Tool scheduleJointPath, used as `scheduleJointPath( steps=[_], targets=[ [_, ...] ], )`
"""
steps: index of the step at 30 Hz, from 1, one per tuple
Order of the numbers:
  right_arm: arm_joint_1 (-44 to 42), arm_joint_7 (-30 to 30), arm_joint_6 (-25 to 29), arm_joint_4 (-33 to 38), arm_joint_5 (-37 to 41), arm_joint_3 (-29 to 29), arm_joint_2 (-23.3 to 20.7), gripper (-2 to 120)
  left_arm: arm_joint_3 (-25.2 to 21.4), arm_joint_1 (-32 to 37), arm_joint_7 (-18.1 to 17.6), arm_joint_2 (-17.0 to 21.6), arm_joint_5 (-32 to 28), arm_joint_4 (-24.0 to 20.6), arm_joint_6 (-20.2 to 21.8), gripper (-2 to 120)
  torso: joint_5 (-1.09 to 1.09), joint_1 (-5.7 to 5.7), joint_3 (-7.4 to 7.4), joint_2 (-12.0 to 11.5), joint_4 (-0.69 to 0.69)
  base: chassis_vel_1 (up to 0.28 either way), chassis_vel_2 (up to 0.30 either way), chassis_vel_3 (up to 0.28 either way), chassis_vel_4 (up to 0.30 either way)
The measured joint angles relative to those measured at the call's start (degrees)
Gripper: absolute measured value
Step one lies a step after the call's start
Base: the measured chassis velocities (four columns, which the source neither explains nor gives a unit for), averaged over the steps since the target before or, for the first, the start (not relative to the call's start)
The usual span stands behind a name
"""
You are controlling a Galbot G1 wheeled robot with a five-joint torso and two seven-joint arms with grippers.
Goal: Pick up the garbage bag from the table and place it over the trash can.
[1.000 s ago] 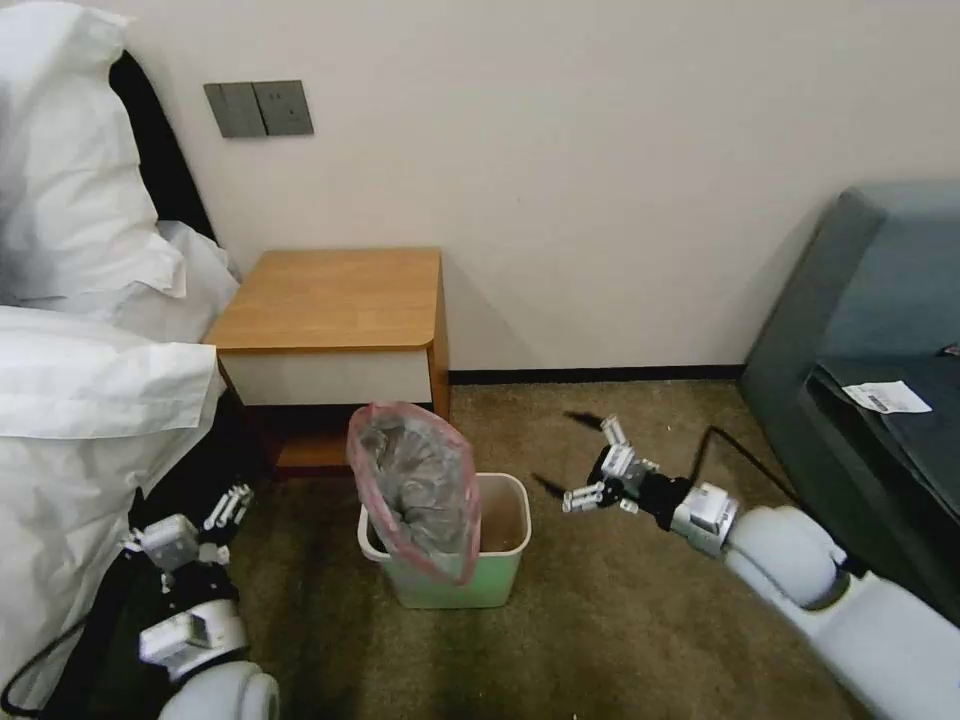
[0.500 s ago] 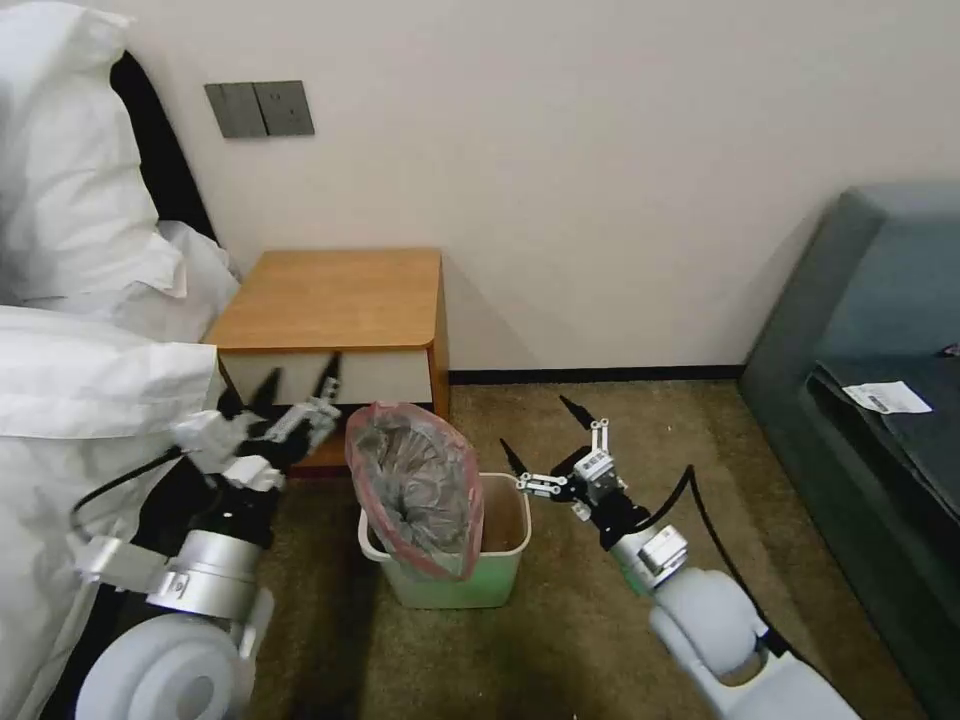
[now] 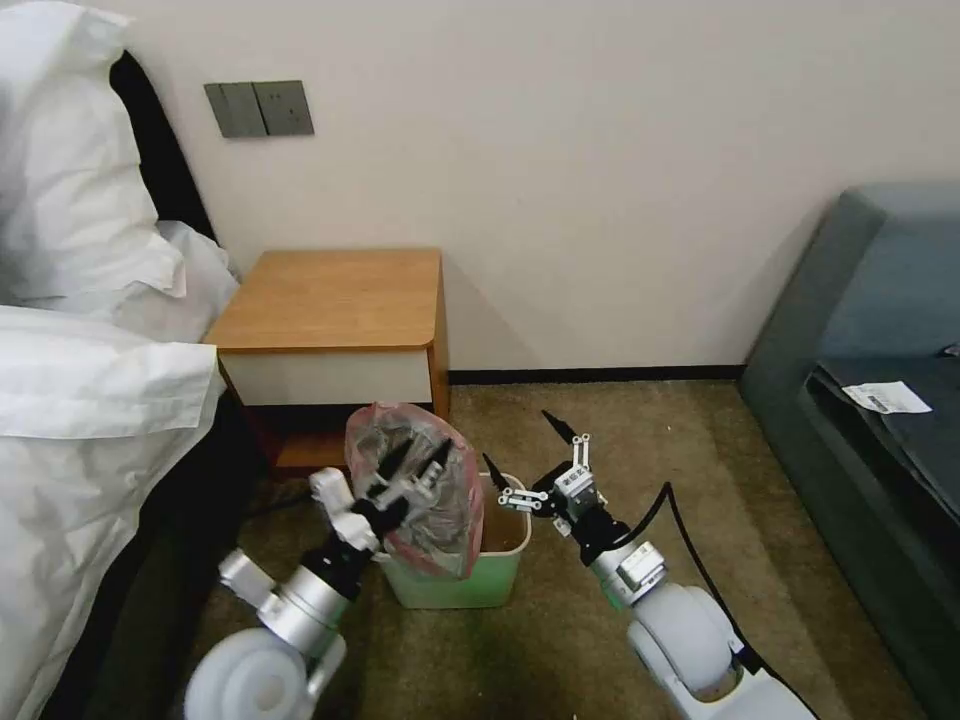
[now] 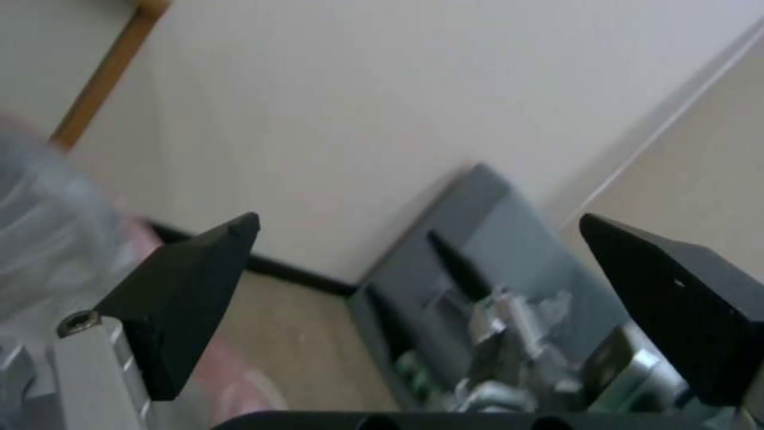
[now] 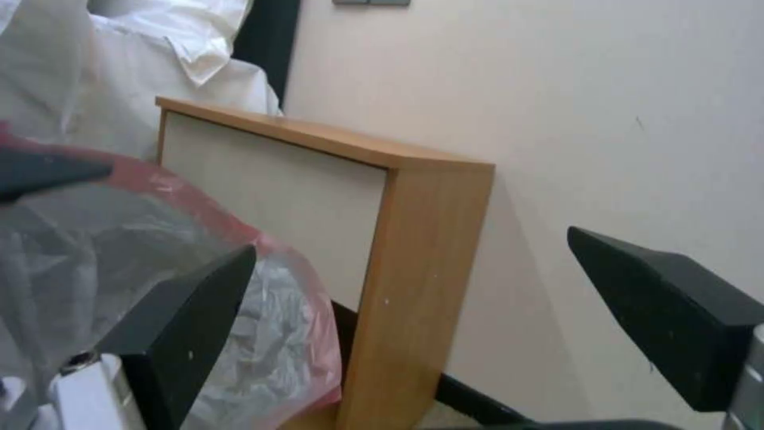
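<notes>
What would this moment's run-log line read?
garbage bag: partly over trash can | left gripper: open, at bag mouth | right gripper: open, over bin

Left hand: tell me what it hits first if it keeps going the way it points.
Probably the garbage bag. The open left hand points up at the bag's mouth, its fingertips right at the plastic standing in the trash can. Whether they already touch is unclear.

No legible text; white slip (image 3: 886,397) on grey sofa (image 3: 880,300) bears unreadable print
</notes>
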Motion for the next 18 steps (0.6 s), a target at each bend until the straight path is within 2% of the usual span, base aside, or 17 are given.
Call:
scheduleJointPath(
  steps=[3, 4, 6, 8, 10, 18],
  targets=[
    [-0.05, -0.09, 0.59, -0.71, -0.14, 0.05, 0.26, 100, -1.06, 2.02, -2.98, -0.62, 4.25, 0.83, -1.53, 100, 0.00, 0.00, 0.00, 0.00, 0.01, 0.000, 0.000, 0.000, 0.000],
    [-0.05, -0.09, 0.59, -0.71, -0.14, 0.05, 0.26, 100, -1.06, 2.02, -2.98, -0.62, 4.25, 0.83, -1.53, 100, 0.00, 0.00, 0.00, 0.00, 0.01, 0.000, 0.000, 0.000, 0.000],
    [0.16, -0.12, 0.85, -1.06, -0.15, -0.01, 0.40, 100, -2.03, 2.93, -5.86, -1.36, 7.33, 1.34, -2.53, 100, 0.00, 0.00, 0.00, 0.00, 0.00, 0.000, 0.000, 0.000, 0.000],
    [0.20, -0.12, 0.88, -1.10, -0.15, -0.01, 0.42, 100, -2.22, 3.02, -6.46, -1.54, 7.82, 1.46, -2.65, 100, 0.00, 0.00, 0.00, 0.00, 0.00, 0.000, 0.000, 0.000, 0.000],
    [0.36, -0.19, 1.11, -1.16, -0.15, -0.02, 0.39, 100, -2.93, 3.30, -9.89, -2.52, 10.21, 1.98, -2.80, 100, 0.00, 0.00, 0.00, 0.00, 0.01, 0.000, 0.000, 0.000, 0.000],
    [-0.21, -0.48, 2.02, -0.56, -0.15, 0.29, -0.09, 100, -2.96, 2.74, -15.01, -4.73, 16.63, 4.10, -2.50, 100, 0.00, 0.00, 0.00, 0.00, 0.00, 0.000, 0.000, 0.000, 0.000]
  ],
)
